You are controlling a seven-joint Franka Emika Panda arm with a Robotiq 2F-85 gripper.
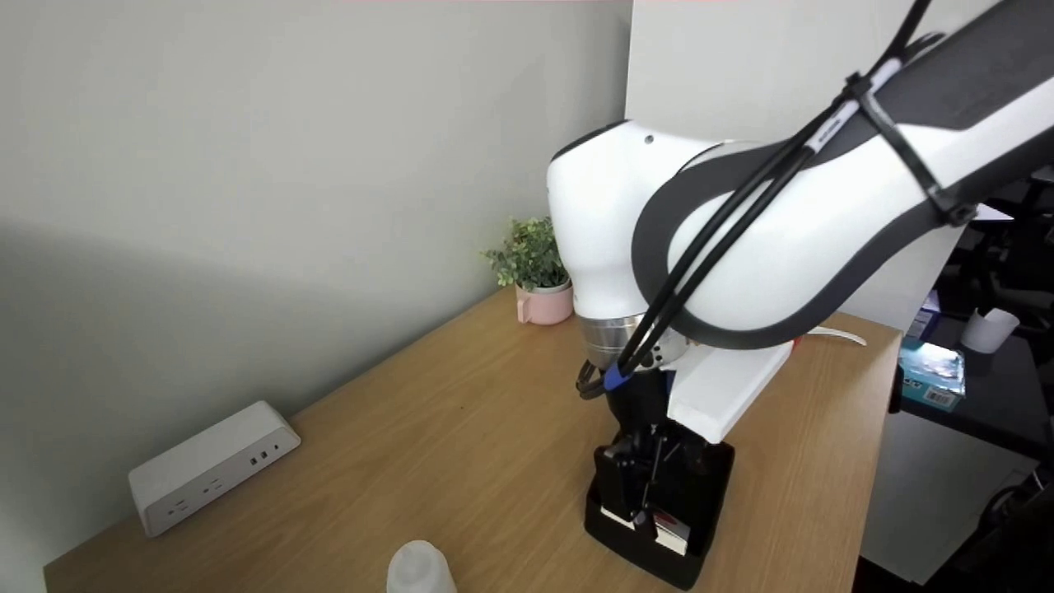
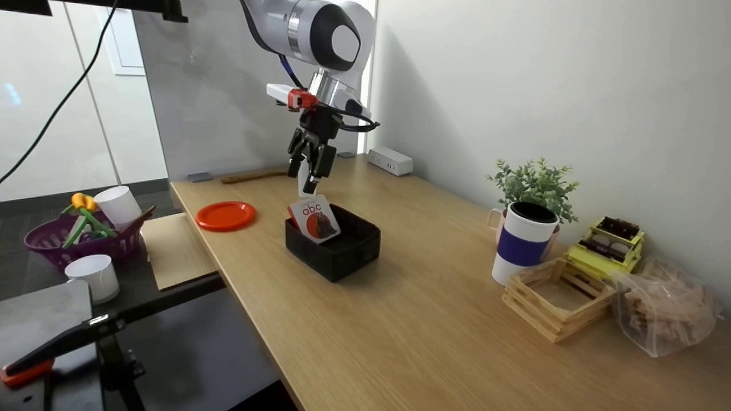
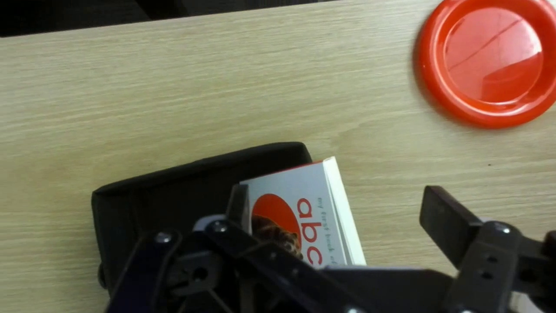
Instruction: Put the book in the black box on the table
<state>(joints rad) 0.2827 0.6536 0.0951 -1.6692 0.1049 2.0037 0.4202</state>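
Book (image 2: 313, 220) tilted, inside black box (image 2: 357, 254), just below spread hand (image 2: 302, 178)

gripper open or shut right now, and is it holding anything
Gripper: open, jaws wide apart in the wrist view, holding nothing; the book leans in the black box.

Wall (image 1: 329, 107): soft shadows, both exterior views
Red plate (image 3: 493, 54): pale glare, wrist view
Gripper (image 3: 336, 213): slightly blurred there
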